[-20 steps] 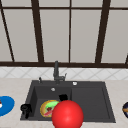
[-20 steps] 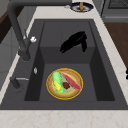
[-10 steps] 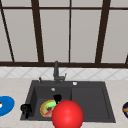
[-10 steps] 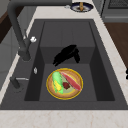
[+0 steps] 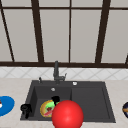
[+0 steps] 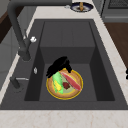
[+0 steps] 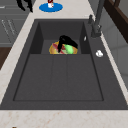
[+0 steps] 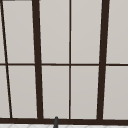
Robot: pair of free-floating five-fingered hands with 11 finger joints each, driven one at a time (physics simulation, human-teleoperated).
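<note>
A pale stone table runs under a tall window with dark bars, and a black sink [image 5: 105, 100] is let into it, its deep basin at the left and a shallow draining part at the right; a dark tap [image 5: 56, 71] stands behind it. From the front, a yellow-rimmed plate [image 5: 46, 109] of food lies on the floor of the deep basin, with a big red ball [image 5: 67, 115] in front hiding its right part; the right robot hand [image 5: 55, 99] sits at the plate's far edge, just above the food; the left robot hand [image 5: 26, 109] hangs at the sink's left front corner, apart from the plate, fingers curled and holding nothing that I can make out; a blue plate [image 5: 5, 105] lies on the table at the far left, and a dark dish [image 5: 125, 109] at the far right edge.

From the left side, the plate [image 6: 51, 93] shows whole, with a green cob, a red strip and a dark red bit on it; the right robot hand [image 6: 58, 66] lies over its far rim, fingers bent down toward the green cob; whether they pinch anything I cannot tell; the dark dish [image 6: 80, 6] sits beyond the sink.

From the right side, the right robot hand [image 7: 66, 41] arches over the plate [image 7: 53, 48], fingers pointing down onto the food; the left robot hand [image 7: 24, 5] hangs at the top left, near the blue plate [image 7: 50, 8].

The upper view has the window bars and the tap's tip [image 8: 56, 121].
</note>
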